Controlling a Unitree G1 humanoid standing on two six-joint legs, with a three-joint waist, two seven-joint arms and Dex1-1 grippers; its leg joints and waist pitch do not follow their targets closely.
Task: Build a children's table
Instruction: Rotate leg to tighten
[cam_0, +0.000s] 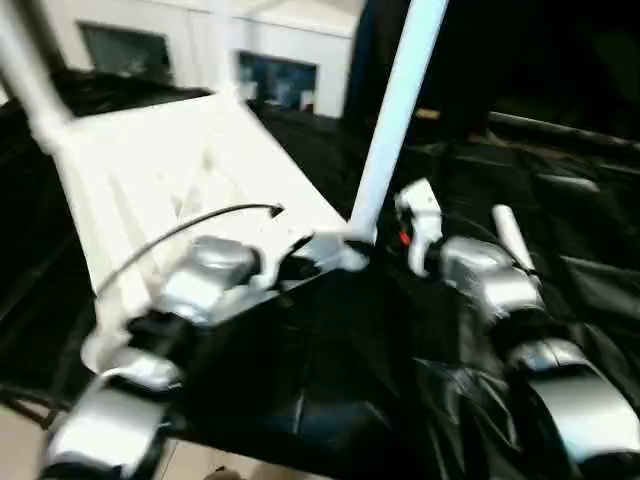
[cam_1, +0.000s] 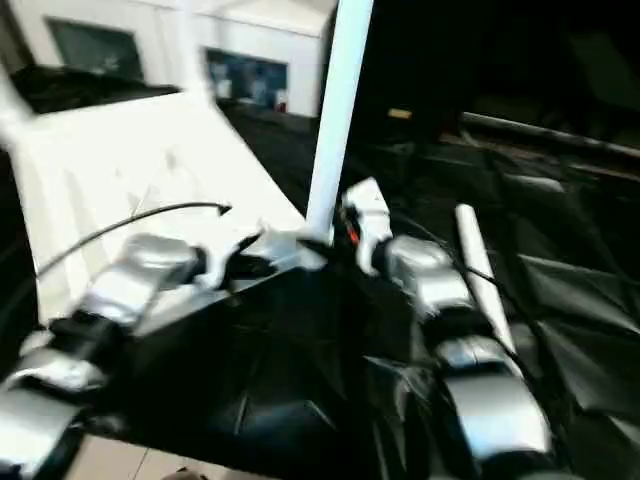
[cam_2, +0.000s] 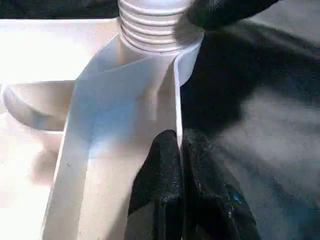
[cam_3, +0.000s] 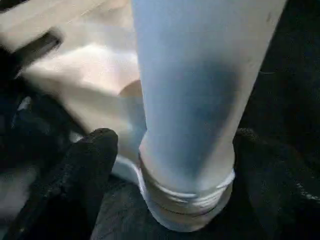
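At the near corner socket (cam_2: 155, 45) of the upturned table top (cam_0: 180, 170), a white leg (cam_0: 395, 110) is being stood upright, its threaded base (cam_3: 187, 200) only partly seated, with thread turns showing above the socket's rim. The table top is lying ribbed side up on the black sheet (cam_0: 350, 370), and another leg (cam_0: 25, 75) is rising from the socket at the far end of the same top. A further loose leg (cam_1: 480, 265) is lying on the sheet beside the socket, beyond the right forearm.

The thin side wall (cam_2: 177, 100) leading away from the socket is being pinched by the left gripper (cam_2: 181, 150), its two black fingers pressed together on the edge. The right gripper (cam_3: 170, 165) is being held around the leg just above the socket, its fingers (cam_3: 90, 165) spread wide on either side and apart from the tube, so the leg is not gripped.

By judgement, the leg is being screwed home between regrasps. For this to be done well, the wall should be kept clamped so the top is not spun with the leg, the leg should be taken low near the socket, and it should be kept square to the socket so the threads are not crossed.
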